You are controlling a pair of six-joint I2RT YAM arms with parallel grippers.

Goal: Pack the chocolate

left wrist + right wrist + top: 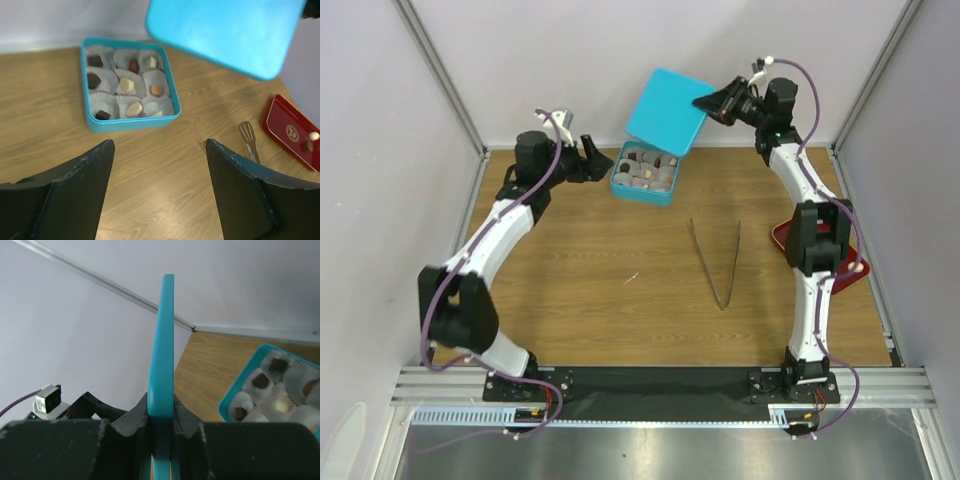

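Note:
The teal box (643, 172) sits open at the back of the table, its paper cups holding the chocolate (127, 85), several dark and pale pieces. My right gripper (705, 100) is shut on the edge of the teal lid (665, 112) and holds it tilted in the air above and behind the box. In the right wrist view the lid (162, 340) stands edge-on between the jaws of the right gripper (161, 400), with the box (235, 395) below to the right. My left gripper (160, 144) is open and empty over bare wood, just left of the box (130, 123).
Long metal tweezers (717, 262) lie on the wood right of centre. A red tray (782, 238) at the right edge, partly under the right arm, holds two loose chocolate pieces (314, 135). Walls stand close behind the box.

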